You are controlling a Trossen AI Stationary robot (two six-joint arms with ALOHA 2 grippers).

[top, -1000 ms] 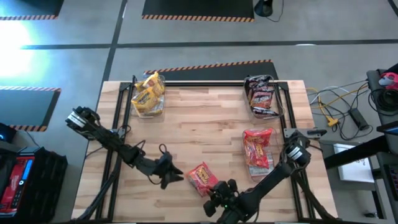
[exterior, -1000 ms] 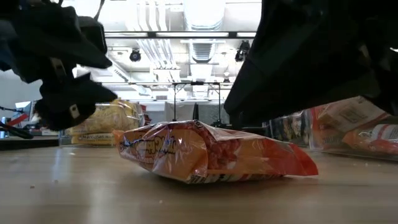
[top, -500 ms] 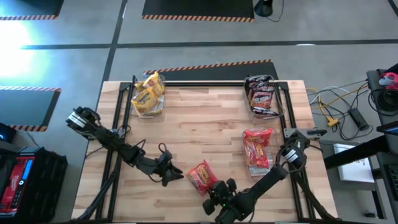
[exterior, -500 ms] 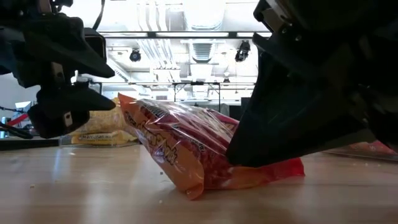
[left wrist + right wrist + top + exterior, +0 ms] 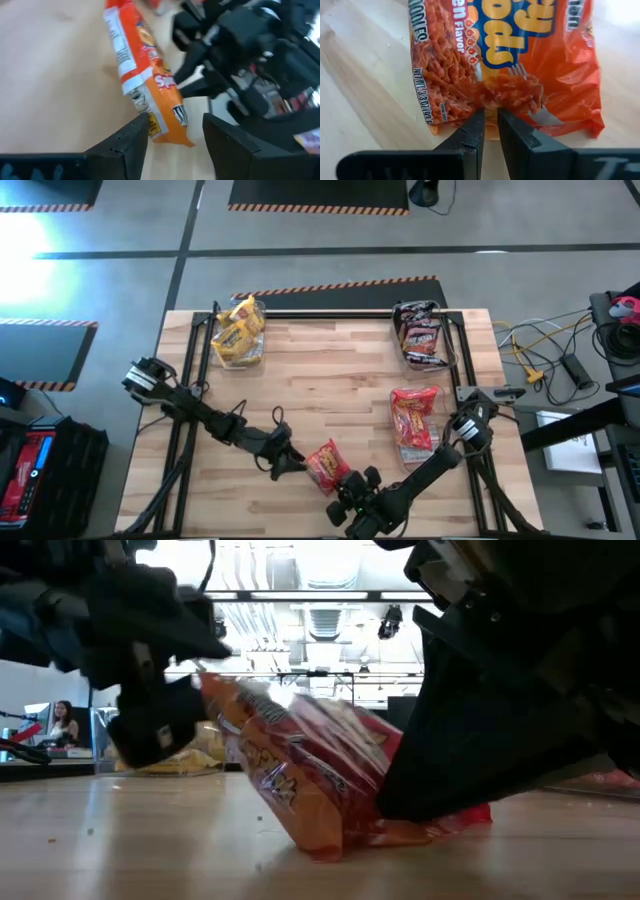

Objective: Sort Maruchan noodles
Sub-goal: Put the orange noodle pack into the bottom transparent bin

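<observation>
My right claw [image 5: 489, 131] was pinched tight on the crimped end of the orange packet [image 5: 510, 55], its fingers [image 5: 469, 136] nearly meeting through the film. That thin seam gave a sure bite, and I judged it the sensible place to take hold: the wrapper looked slick and crinkly, and the noodle block inside would likely crack if squeezed across its flat middle. The packet felt like a light load to me, tipped up on one edge on the bench [image 5: 330, 375] near its front, its free end raised off the wood.

My left claw [image 5: 172, 135] stood spread, one finger either side of the packet's other end, closing on nothing yet. From above it sat just beside the packet [image 5: 324, 464], opposite the right claw [image 5: 352, 485]. I reckoned a two-ended hold would stop the soft wrapper swinging or sliding out, but the film could tear if the claws pulled apart.

Farther out, the sorted ones waited in clear bins: the yellow packets [image 5: 238, 330] at the far left corner, the dark packets [image 5: 420, 335] at the far right, and the red-orange packets [image 5: 414, 420] along the right edge, near this one's colour.
</observation>
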